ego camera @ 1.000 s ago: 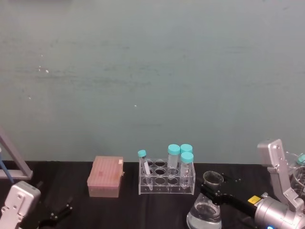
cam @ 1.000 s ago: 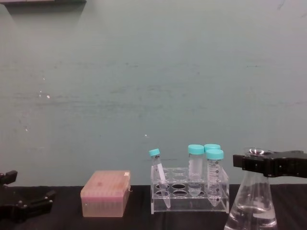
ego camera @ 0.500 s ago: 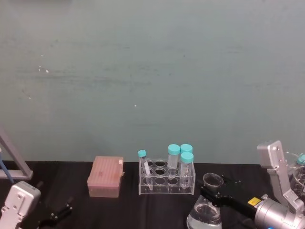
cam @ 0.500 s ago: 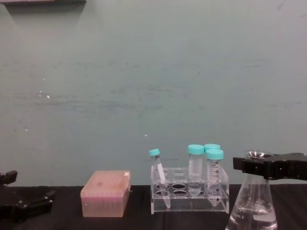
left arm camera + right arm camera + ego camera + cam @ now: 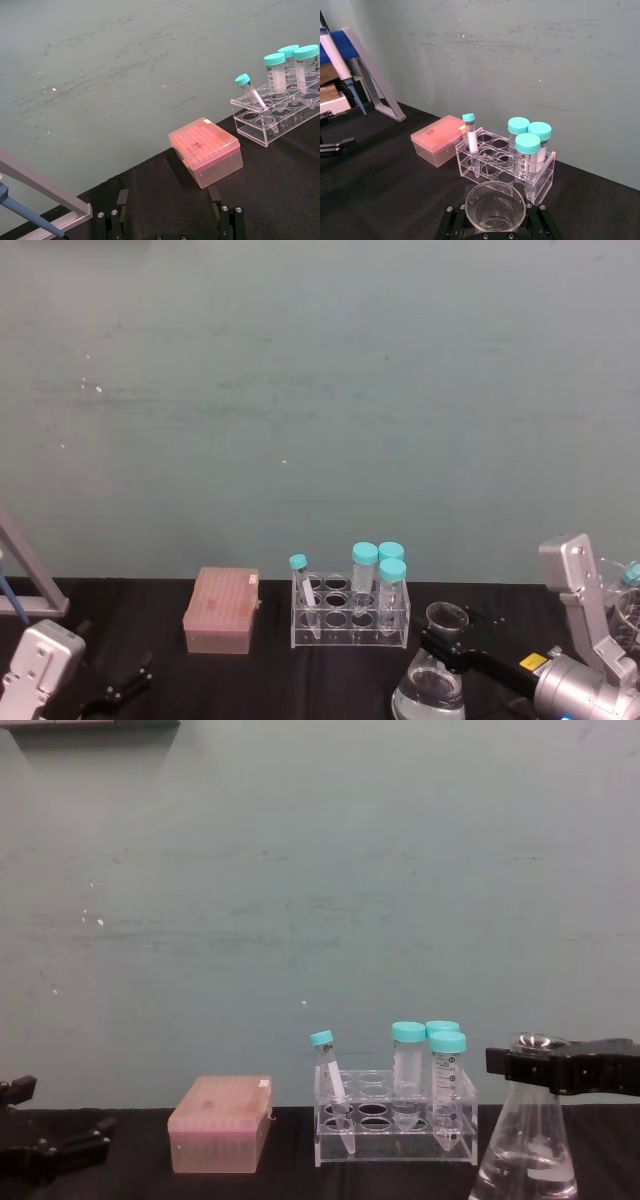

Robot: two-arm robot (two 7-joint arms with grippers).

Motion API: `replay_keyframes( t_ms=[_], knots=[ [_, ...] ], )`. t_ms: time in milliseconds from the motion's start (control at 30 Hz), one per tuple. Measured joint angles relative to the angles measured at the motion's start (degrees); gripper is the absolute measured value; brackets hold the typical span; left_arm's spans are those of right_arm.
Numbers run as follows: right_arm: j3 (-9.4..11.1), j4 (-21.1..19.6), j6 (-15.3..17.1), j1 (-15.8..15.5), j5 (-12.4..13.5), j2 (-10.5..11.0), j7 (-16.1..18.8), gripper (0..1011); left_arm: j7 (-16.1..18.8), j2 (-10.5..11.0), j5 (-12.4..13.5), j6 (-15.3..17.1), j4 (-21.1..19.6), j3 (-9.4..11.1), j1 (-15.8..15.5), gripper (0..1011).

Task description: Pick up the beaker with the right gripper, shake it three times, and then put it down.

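Observation:
The beaker (image 5: 527,1160) is a clear conical flask with clear liquid in it, standing upright at the right, just right of the tube rack. My right gripper (image 5: 540,1070) is shut on its narrow neck just under the flared rim. In the head view the beaker (image 5: 430,685) is at the bottom right with the right gripper (image 5: 447,645) around its neck. The right wrist view looks down into the beaker's mouth (image 5: 495,205), a black jaw on either side. Its base runs off the views' lower edge. My left gripper (image 5: 170,225) is parked low at the left, open and holding nothing.
A clear rack (image 5: 395,1125) with several teal-capped tubes stands just left of the beaker. A pink tip box (image 5: 220,1123) lies further left. A pipette stand (image 5: 45,192) is at the far left. More glassware (image 5: 628,592) sits at the right edge.
The beaker and my right gripper have barely moved. The left arm has not moved.

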Motion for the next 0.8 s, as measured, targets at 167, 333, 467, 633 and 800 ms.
replay_keyframes(
  t_ms=[167,333,467,633,800],
  knots=[
    [-0.11,0.32,-0.09,0.17,-0.23,-0.14,0.02,478,0.0,0.0,0.0,0.0,0.0,0.0,0.0,1000],
    [-0.25,0.49,-0.09,0.28,-0.29,-0.28,0.12,478,0.0,0.0,0.0,0.0,0.0,0.0,0.0,1000],
    [-0.33,0.54,-0.05,0.33,-0.3,-0.37,0.19,478,0.0,0.0,0.0,0.0,0.0,0.0,0.0,1000],
    [-0.36,0.55,-0.02,0.35,-0.34,-0.44,0.19,478,0.0,0.0,0.0,0.0,0.0,0.0,0.0,1000],
    [-0.37,0.57,-0.01,0.35,-0.36,-0.5,0.14,478,0.0,0.0,0.0,0.0,0.0,0.0,0.0,1000]
  ],
)
